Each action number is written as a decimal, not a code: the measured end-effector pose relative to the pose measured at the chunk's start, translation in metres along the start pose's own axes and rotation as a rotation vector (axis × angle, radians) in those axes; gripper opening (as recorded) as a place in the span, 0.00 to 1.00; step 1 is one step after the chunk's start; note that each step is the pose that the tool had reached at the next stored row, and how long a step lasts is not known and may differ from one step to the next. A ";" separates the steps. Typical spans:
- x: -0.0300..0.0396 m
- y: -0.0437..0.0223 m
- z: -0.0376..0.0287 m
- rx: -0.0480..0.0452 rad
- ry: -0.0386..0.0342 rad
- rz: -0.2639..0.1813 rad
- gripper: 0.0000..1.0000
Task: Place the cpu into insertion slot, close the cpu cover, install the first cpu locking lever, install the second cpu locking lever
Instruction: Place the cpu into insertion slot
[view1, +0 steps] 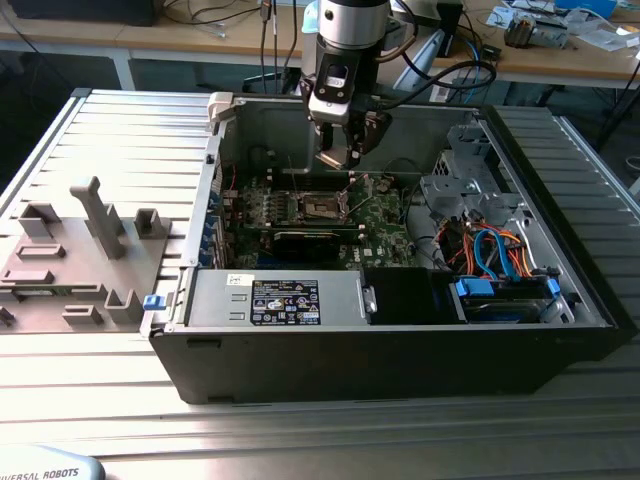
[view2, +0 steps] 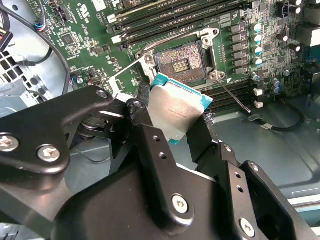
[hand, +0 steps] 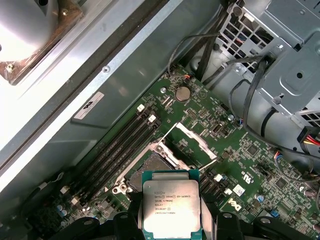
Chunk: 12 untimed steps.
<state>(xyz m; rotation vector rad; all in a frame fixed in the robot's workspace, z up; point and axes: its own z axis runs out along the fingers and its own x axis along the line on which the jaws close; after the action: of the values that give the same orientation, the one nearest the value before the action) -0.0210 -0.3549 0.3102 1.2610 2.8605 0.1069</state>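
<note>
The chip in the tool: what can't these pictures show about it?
- Underside of the cpu: faces away in both wrist views.
- One cpu edge: cut off by the first wrist view's border.
- The insertion slot: partly behind the cpu, first wrist view.

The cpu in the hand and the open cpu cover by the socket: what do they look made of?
The cpu: top looks like metal, matte silver-grey with a soft sheen; the teal rim beneath looks like circuit-board laminate. The cpu cover: probably thin stamped sheet metal, bright silvery, judging by its glinting thin edges; which metal I cannot tell.
</note>
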 end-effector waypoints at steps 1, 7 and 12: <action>0.0000 0.0000 0.0000 0.0000 0.0000 0.001 0.54; 0.0000 0.0000 0.0001 0.0000 -0.0004 0.006 0.54; 0.0000 0.0000 0.0002 -0.0002 -0.0007 0.010 0.54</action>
<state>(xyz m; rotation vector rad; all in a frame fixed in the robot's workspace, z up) -0.0210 -0.3549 0.3101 1.2755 2.8536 0.1068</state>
